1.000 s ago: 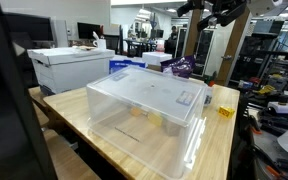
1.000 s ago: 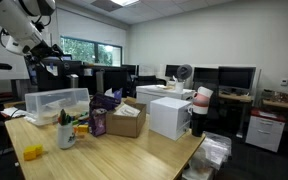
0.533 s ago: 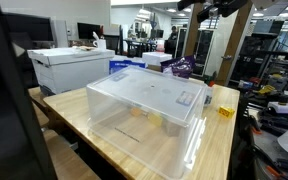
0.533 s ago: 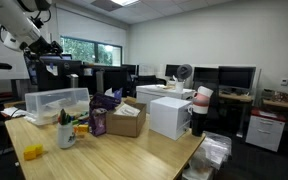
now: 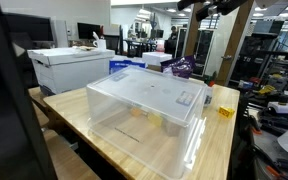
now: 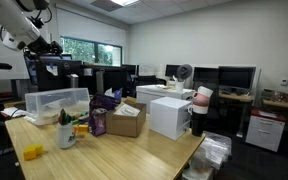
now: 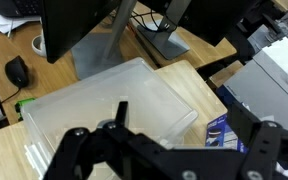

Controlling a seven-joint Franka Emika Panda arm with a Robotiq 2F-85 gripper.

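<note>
I'm up high over the table (image 5: 219, 150), arm raised well clear of everything on it, and below me sits the big clear bin (image 5: 149, 105) turned upside down, taking up part of the wood top; in the wrist view the same bin (image 7: 114, 105) lies straight under my claw (image 7: 169, 150), well apart from it. My claw hangs empty with the fingers spread wide, nothing between them, and in an exterior view it shows near the top edge (image 5: 209, 8), far above the bin. I'd judge this as the approach step, hovering and lining up, nothing touched yet. Beyond the bin's far end there's a purple bag (image 5: 180, 67), and off its right corner a small yellow thing (image 5: 225, 112). On the other side of the bin stands a mug (image 6: 67, 133), beside it a cardboard box (image 6: 126, 119). The next move, as I read it, calls for a long straight drop toward the bin's upturned bottom, keeping centred over it and slowing before contact.
</note>
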